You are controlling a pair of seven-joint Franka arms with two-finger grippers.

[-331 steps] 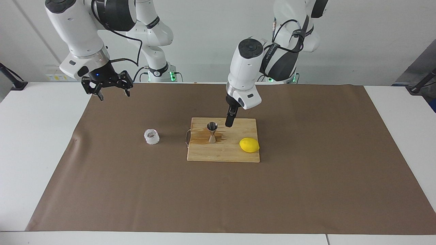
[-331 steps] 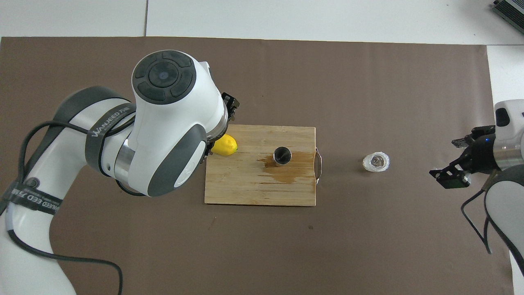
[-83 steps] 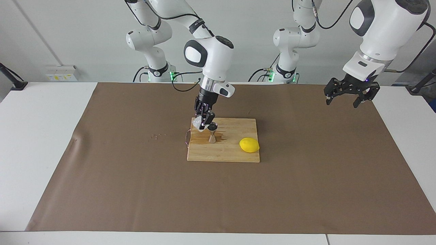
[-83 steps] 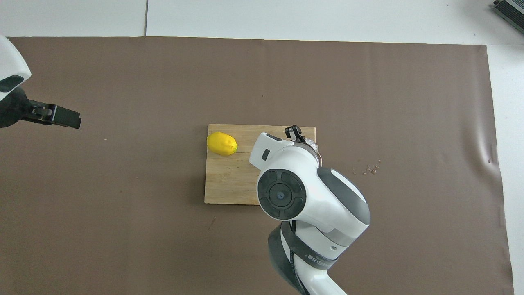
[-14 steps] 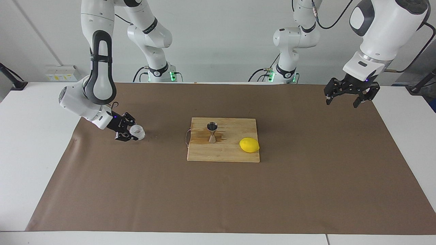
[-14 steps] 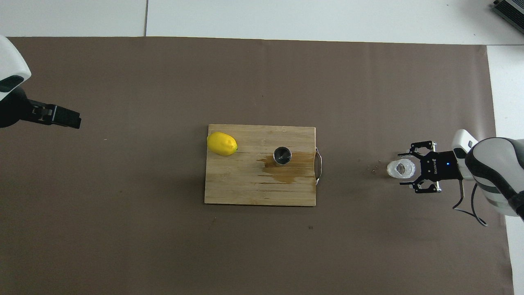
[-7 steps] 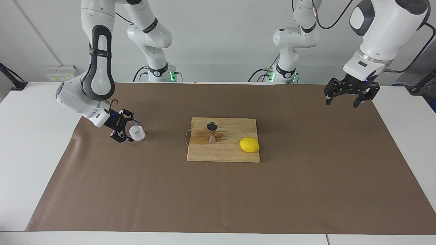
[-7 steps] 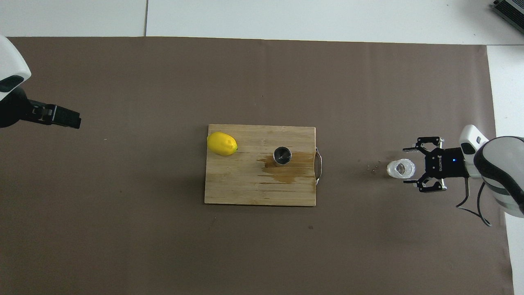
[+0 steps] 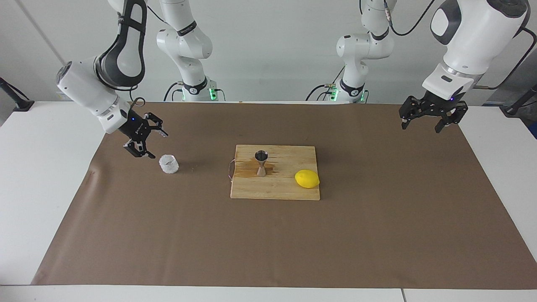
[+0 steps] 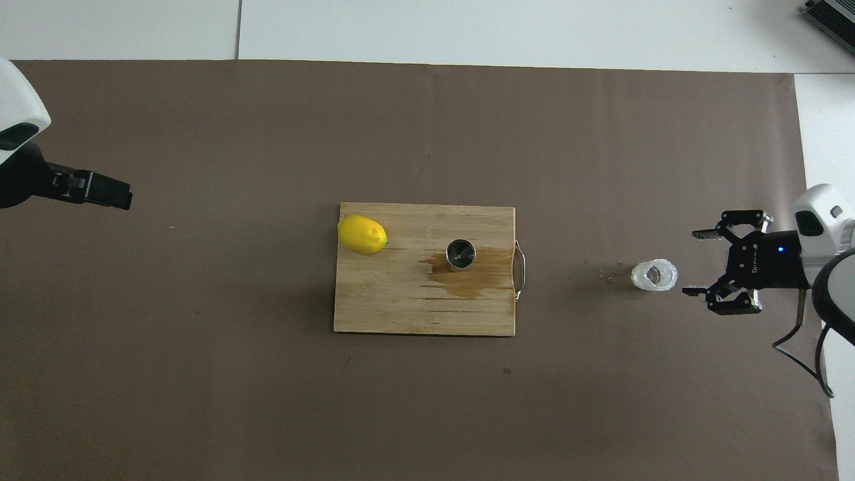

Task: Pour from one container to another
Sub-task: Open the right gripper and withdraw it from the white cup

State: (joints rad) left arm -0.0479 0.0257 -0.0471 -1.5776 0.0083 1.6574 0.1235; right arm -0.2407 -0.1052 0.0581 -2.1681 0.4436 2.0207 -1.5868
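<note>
Black fingers of the right gripper were seen spread apart, with nothing between them, raised over the brown paper cover toward the right arm's end of the table. The clear ribbed cup was found standing upright on the paper just beside that gripper, apart from its fingertips; in the facing view it lay at about four o'clock from the gripper. In the overhead view the right gripper was seen at three o'clock from the cup, with a clear gap between them. A few small specks were noted on the paper at nine o'clock from the cup in that view.

The left gripper was held up in the air over the corner of the paper at the left arm's end, its fingers likewise spread and empty; that arm was waiting.

On the wooden cutting board near the middle of the table, the steel jigger was seen standing upright, well apart from the cup. A wet brown stain was spread on the board around the jigger's foot. A lemon was lying on the same board, at about four o'clock from the jigger in the facing view, toward the left arm's end.
</note>
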